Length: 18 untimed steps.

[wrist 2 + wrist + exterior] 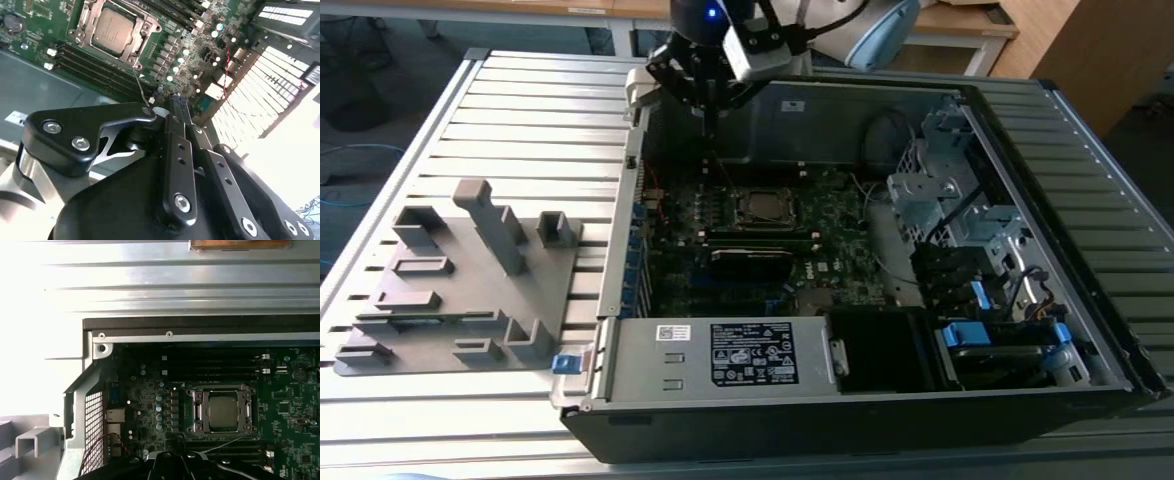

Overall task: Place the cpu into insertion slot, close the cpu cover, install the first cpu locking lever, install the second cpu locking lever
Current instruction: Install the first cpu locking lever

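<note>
Exterior view: one black two-finger gripper (708, 105) hangs above the rear of one open black computer case (1014, 130), well apart from one flat silver-grey square cpu (762, 206).

Second wrist view: fingers (173, 135) pressed together, gripping nothing. One thin silver cpu cover (141, 27) lies flat around the chip.

First wrist view: cpu (223, 407) seated in one dark square insertion slot (191, 429) on the green circuit board (290, 410).

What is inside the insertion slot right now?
The cpu sits in the insertion slot, silver top up, the cpu cover framing its edges. Whatever lies beneath the chip is covered.
</note>
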{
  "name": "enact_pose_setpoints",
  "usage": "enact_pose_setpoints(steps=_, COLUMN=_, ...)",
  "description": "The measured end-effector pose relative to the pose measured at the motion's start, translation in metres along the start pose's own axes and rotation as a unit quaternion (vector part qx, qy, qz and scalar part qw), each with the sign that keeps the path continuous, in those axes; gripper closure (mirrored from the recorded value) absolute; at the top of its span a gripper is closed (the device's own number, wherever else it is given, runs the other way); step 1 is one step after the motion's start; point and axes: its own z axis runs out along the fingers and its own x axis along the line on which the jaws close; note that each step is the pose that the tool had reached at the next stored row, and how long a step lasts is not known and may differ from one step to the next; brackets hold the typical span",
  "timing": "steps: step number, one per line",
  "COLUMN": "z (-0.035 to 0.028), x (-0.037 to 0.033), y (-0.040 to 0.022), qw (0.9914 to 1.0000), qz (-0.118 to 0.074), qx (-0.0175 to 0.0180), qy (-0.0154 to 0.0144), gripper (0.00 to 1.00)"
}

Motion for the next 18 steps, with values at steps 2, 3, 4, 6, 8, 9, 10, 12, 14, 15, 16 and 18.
enact_pose_setpoints(steps=2, z=-0.0063, x=-0.0001, y=0.0003, qw=1.0, qz=0.0, qx=0.0, qy=0.0, gripper=0.89)
enact_pose_setpoints(steps=3, z=-0.0098, x=-0.0001, y=0.0005, qw=1.0, qz=0.0, qx=0.0, qy=0.0, gripper=0.89)
enact_pose_setpoints(steps=4, z=-0.0129, x=-0.0001, y=0.0006, qw=1.0, qz=0.0, qx=0.0, qy=0.0, gripper=0.89)
enact_pose_setpoints(steps=6, z=-0.0193, x=-0.0002, y=0.001, qw=1.0, qz=0.0, qx=0.0, qy=0.0, gripper=0.89)
enact_pose_setpoints(steps=8, z=-0.0256, x=-0.0002, y=0.0013, qw=1.0, qz=0.0, qx=-0.0001, qy=-0.0001, gripper=0.89)
enact_pose_setpoints(steps=9, z=-0.0288, x=-0.0003, y=0.0014, qw=1.0, qz=0.0, qx=0.0, qy=0.0, gripper=0.89)
enact_pose_setpoints(steps=10, z=-0.0323, x=-0.0003, y=0.0016, qw=1.0, qz=0.0, qx=0.0, qy=0.0, gripper=0.89)
enact_pose_setpoints(steps=12, z=-0.0387, x=-0.0003, y=0.0019, qw=1.0, qz=0.0, qx=0.0, qy=0.0, gripper=0.89)
enact_pose_setpoints(steps=14, z=-0.0451, x=-0.0004, y=0.0023, qw=1.0, qz=0.0, qx=0.0, qy=0.0, gripper=0.89)
enact_pose_setpoints(steps=15, z=-0.0482, x=-0.0004, y=0.0024, qw=1.0, qz=0.0, qx=0.0, qy=0.0, gripper=0.89)
enact_pose_setpoints(steps=16, z=-0.0514, x=-0.0004, y=0.0026, qw=1.0, qz=0.0, qx=0.0, qy=0.0, gripper=0.89)
enact_pose_setpoints(steps=18, z=-0.0581, x=-0.0005, y=0.0029, qw=1.0, qz=0.0, qx=0.0, qy=0.0, gripper=0.89)
